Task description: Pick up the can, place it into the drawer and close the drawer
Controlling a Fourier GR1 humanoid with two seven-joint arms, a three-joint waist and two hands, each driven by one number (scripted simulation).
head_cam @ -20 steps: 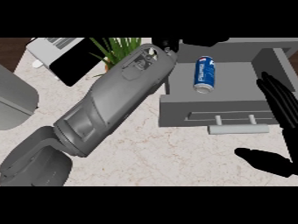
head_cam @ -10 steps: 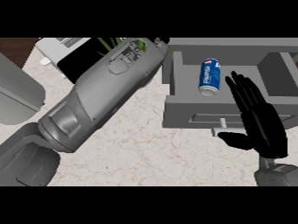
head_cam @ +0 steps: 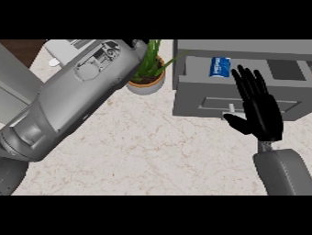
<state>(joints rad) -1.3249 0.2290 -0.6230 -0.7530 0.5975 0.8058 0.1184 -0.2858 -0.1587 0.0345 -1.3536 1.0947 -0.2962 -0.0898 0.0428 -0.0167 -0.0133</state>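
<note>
Head view, looking steeply down on the marbled desk point(head_cam: 152, 151). The grey drawer point(head_cam: 247, 98) stands pulled open, and the blue can point(head_cam: 219, 67) lies on its side inside it, toward the drawer's left side, close behind the front panel. The can's long axis runs roughly front to back of the drawer, tilted slightly; which end is the top cannot be told. The right hand point(head_cam: 260, 108) is spread flat in front of the drawer's front panel, fingers straight and apart, holding nothing, with the fingertips reaching over the panel's upper edge and the thumb beside the small handle point(head_cam: 232, 108). From this hand the can lies up and to the left, just beyond the fingertips and apart from them. The left forearm point(head_cam: 70, 101) crosses the desk well to the left of the drawer, next to a potted plant point(head_cam: 147, 78); the left hand is hidden at the upper edge, so its fingers cannot be judged. With the can already in the drawer, the remaining step appears to be closing it: the right hand is the nearer one, and the push would run along the can's long axis, toward the drawer's back.
</note>
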